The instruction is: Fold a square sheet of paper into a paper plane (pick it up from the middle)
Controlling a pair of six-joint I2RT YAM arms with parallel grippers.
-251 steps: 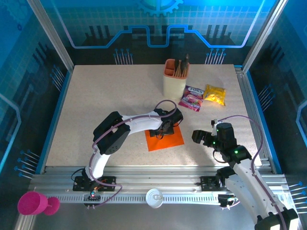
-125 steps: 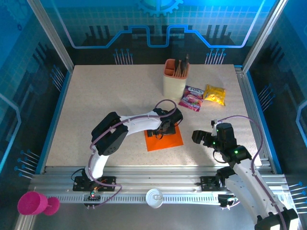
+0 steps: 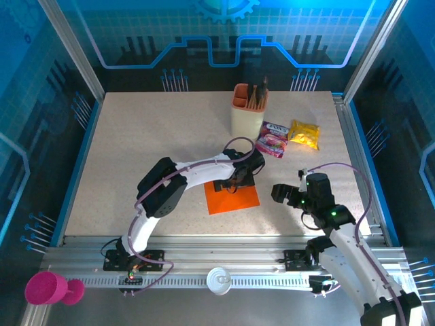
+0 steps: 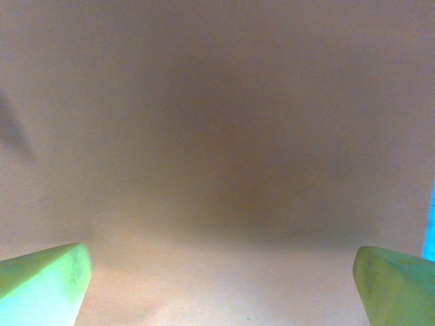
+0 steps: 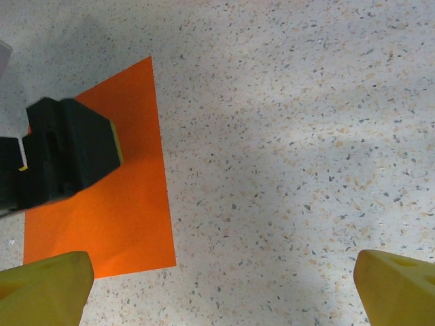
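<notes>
The left fingers (image 4: 47, 278) spread wide, empty, over the square sheet of paper (image 3: 238, 200); the right fingers (image 5: 47, 282) wide, empty, above the table (image 5: 306, 136) to its right.

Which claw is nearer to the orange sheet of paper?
Left. The left claw is over the far part of the orange sheet; the right claw stands apart, off its right edge.

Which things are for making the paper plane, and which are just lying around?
For the job:
orange square sheet of paper, lying flat
left gripper, open over the sheet
right gripper, open beside it

Just lying about:
pen cup
pink snack packet
yellow snack packet
pink cup
</notes>
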